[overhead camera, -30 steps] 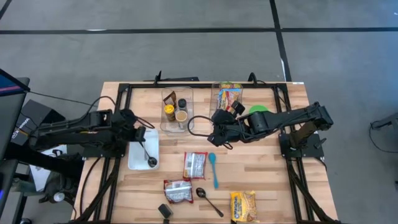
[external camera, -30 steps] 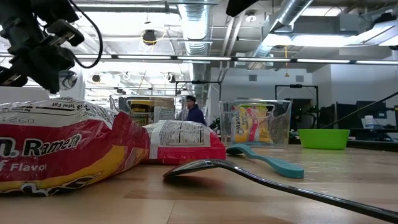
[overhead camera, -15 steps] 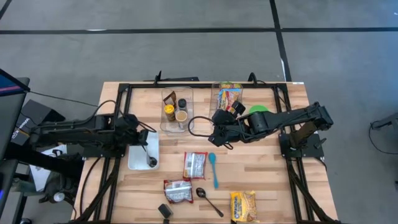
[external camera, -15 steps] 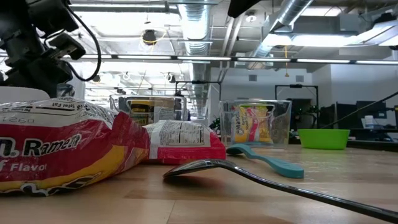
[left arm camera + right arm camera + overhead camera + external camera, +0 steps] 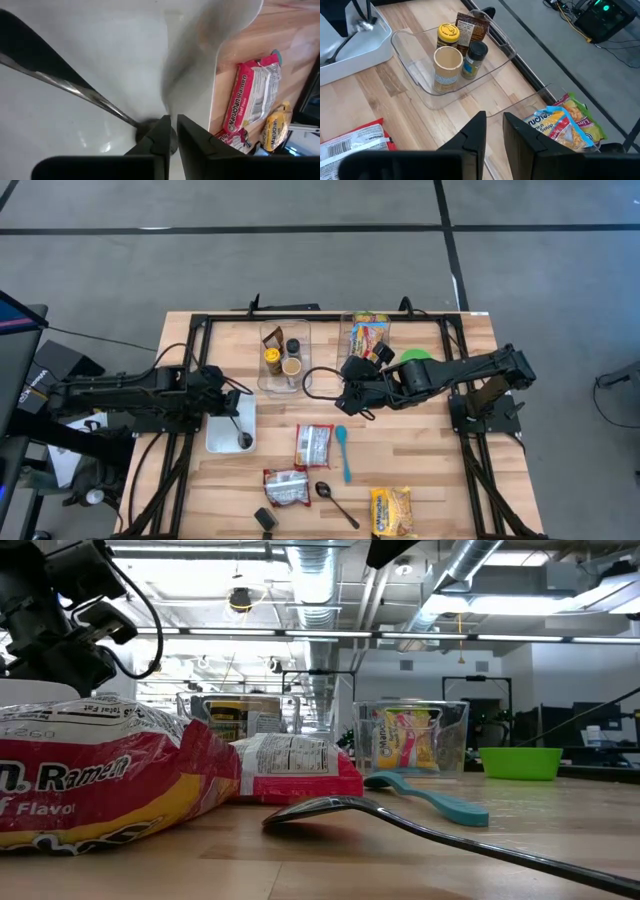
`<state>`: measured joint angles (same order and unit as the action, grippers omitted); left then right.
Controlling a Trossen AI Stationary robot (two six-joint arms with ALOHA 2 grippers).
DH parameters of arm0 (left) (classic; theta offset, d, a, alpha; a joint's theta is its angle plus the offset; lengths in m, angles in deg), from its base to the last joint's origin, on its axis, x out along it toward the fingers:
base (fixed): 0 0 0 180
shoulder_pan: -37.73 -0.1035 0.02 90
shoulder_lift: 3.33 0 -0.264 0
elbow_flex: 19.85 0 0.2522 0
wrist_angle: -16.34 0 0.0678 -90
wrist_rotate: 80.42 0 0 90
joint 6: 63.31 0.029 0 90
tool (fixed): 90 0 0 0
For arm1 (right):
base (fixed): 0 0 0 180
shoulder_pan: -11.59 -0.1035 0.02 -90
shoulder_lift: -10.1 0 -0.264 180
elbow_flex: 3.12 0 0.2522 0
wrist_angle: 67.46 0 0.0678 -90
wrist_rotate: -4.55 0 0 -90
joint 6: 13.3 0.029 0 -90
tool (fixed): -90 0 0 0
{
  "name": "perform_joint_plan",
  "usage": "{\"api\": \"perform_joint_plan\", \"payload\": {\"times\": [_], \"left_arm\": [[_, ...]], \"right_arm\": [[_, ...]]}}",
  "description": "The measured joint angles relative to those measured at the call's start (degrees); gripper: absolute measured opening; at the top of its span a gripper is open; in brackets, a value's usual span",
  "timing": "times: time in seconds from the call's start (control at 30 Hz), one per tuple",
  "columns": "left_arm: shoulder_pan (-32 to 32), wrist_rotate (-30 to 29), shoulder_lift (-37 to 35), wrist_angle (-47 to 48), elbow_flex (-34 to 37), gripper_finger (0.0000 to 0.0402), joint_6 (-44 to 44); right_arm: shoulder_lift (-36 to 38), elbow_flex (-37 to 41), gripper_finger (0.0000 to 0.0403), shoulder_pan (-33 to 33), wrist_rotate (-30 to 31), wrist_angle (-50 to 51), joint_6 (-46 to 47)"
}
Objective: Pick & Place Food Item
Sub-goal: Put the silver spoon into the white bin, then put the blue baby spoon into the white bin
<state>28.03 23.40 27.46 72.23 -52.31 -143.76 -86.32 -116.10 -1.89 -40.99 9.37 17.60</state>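
My left gripper (image 5: 231,404) hangs low over the white tray (image 5: 218,436) at the table's left. Its fingers are almost together, with the metal spoon's end showing in the slit (image 5: 173,122). A dark metal spoon (image 5: 85,95) lies in the tray, bowl (image 5: 245,441) at the near right corner. Two red ramen packs (image 5: 313,445) (image 5: 287,486) and a yellow bag (image 5: 392,511) lie flat on the wood. My right gripper (image 5: 346,398) is part open and holds nothing, up in the air near the clear bin of snack bags (image 5: 366,338). My left gripper slants down into the tray from the table's left. One fingertip (image 5: 159,131) covers the spoon's bowl end (image 5: 146,131) in the wrist view. Whether it touches the spoon, I cannot tell.
A clear bin with jars (image 5: 284,358) stands at the far middle, a green bowl (image 5: 416,358) under the right arm. A teal spoon (image 5: 343,452), a second metal spoon (image 5: 336,502) and a small dark object (image 5: 265,520) lie among the packs. Black frame rails edge the table.
My left gripper has sunk toward the white tray and rolled a little. The spoon's handle has come down with it, and the bowl has come down into the tray's near right corner. My right arm has kept still.
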Motion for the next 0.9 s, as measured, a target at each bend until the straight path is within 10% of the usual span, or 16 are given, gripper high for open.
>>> {"api": "perform_joint_plan", "payload": {"times": [0.5,0.9], "left_arm": [[0.0,3.1,-0.1,-2.2,0.0,0.0034,2.9],[0.0,3.1,-0.1,-31.0,0.0,0.0006,9.8]], "right_arm": [[0.0,0.0,0.0058,0.0,-0.7,0.0,0.0],[0.0,0.0,0.0058,0.0,-1.0,0.0,0.0]]}}
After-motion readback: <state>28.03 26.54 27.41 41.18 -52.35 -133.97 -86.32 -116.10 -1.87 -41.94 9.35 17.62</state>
